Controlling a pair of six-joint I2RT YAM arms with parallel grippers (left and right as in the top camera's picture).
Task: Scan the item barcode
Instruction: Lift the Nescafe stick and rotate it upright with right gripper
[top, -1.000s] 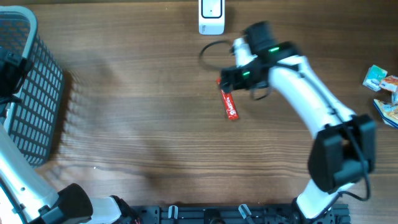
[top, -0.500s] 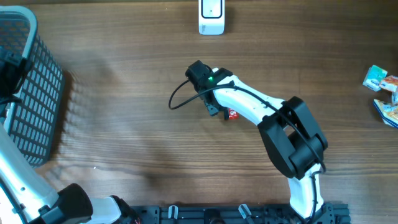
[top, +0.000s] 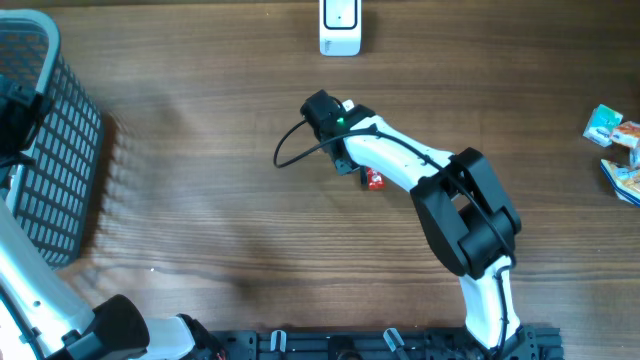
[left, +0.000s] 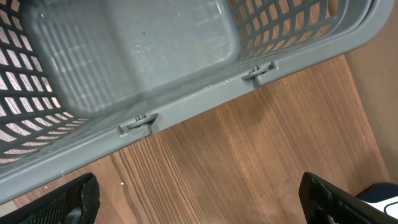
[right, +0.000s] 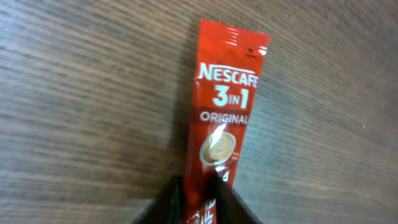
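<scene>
— Where's the sachet (right: 221, 118)?
— Middle of the bench (top: 200, 230), a little near of the white scanner (top: 340, 28) that sits at the far edge. It's a red stick, printed "Nescafé 3 in 1 Original". From above, the right arm hides most of it and only a red end pokes out.
— Has the right gripper (right: 199, 194) got it?
— Yes, its fingers are pinched on the middle of the sachet, one on each side. Whether it's lifted or lying flat on the wood, I can't quite tell.
— And the left gripper (left: 199, 208)?
— Spread wide, holding nothing. It hangs at the left over the rim of the grey basket (left: 124, 62), with the fingertips out at the corners of its own view.
— Anything else about?
— A black cable (top: 288, 155) loops off the right wrist, and some colourful packets (top: 618, 140) lie at the right edge, well apart from the sachet.
</scene>
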